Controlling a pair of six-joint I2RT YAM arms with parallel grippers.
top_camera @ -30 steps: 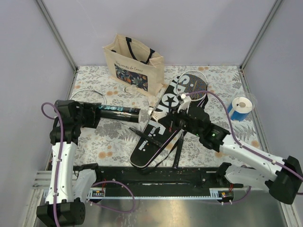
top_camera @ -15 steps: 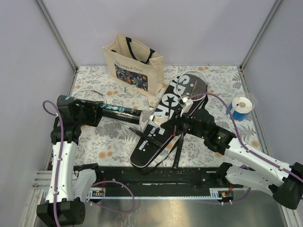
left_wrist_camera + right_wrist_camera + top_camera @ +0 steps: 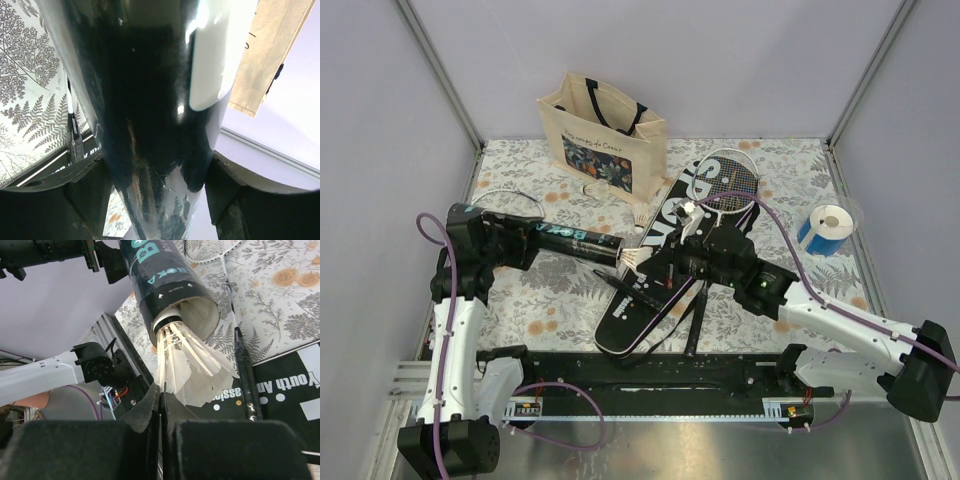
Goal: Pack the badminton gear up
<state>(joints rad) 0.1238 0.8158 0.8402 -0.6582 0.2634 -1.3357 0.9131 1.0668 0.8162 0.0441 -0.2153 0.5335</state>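
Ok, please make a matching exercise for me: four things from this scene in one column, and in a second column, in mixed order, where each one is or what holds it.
Things:
1. shuttlecock
2. black tube
3. tote bag
4. blue-and-white roll

Places:
A. stands near the far edge of the table
B. pinched by the right end effector, its cork end at the tube's open mouth
C. sits near the table's right edge
D. held by the left end effector

Pairs: 1-B, 2-D, 3-A, 4-C
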